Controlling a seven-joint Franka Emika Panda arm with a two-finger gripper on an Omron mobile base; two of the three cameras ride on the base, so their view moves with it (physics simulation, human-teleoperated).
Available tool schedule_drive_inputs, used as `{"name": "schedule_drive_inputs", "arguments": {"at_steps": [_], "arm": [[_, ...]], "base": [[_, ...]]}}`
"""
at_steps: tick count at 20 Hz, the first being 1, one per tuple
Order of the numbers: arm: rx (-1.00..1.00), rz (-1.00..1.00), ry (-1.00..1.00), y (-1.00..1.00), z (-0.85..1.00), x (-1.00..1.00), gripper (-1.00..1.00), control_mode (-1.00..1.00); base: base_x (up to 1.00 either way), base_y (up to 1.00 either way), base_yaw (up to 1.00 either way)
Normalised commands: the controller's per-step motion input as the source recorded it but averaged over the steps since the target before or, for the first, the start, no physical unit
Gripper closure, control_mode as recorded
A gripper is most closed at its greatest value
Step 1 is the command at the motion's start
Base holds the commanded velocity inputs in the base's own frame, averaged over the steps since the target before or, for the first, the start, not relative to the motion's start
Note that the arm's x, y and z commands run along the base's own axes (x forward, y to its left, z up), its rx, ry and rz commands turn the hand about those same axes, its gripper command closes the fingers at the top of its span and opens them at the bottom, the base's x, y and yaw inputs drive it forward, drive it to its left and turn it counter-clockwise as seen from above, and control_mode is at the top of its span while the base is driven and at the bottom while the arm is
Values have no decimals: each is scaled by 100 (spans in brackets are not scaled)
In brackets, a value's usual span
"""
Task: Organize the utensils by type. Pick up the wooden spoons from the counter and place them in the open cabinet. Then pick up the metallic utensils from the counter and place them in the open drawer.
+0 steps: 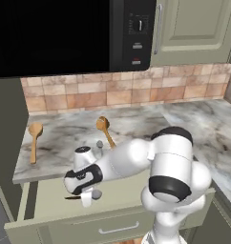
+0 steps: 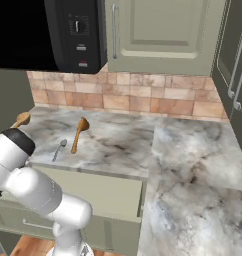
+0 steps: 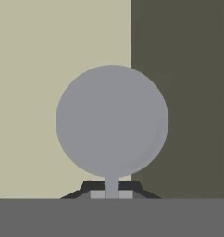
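Spoons first: I see one wooden spoon (image 1: 35,138) lying on the surface (image 1: 194,119), behind the open drawer's (image 1: 46,200) left end. Right of that, the pincer (image 1: 86,198) hangs over the drawer's left part, pressed together on a grey metal spoon (image 3: 112,121). In the hand view its thin neck sits between the tips, and the round bowl stands over the drawer's pale floor and a darker strip. A second metal spoon (image 2: 59,148) lies on the surface just behind the drawer. The other wooden spoon (image 1: 105,128) lies just right of it, bowl toward the backsplash.
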Motion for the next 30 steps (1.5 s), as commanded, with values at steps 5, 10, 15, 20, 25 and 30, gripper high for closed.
{"name": "schedule_drive_inputs", "arguments": {"at_steps": [5,10,15,20,25,30], "arm": [[-1,0,0,0,-39,15,100,-100],[-9,0,0,0,-67,0,100,-100],[-9,0,0,1,-70,-5,100,-100],[-11,3,0,19,-80,-71,100,-100],[-1,2,2,11,-65,-96,100,-100],[9,4,17,0,-23,-100,100,-100]], "base": [[0,0,0],[0,0,0],[0,0,0],[0,0,0],[0,0,0],[0,0,0]]}}
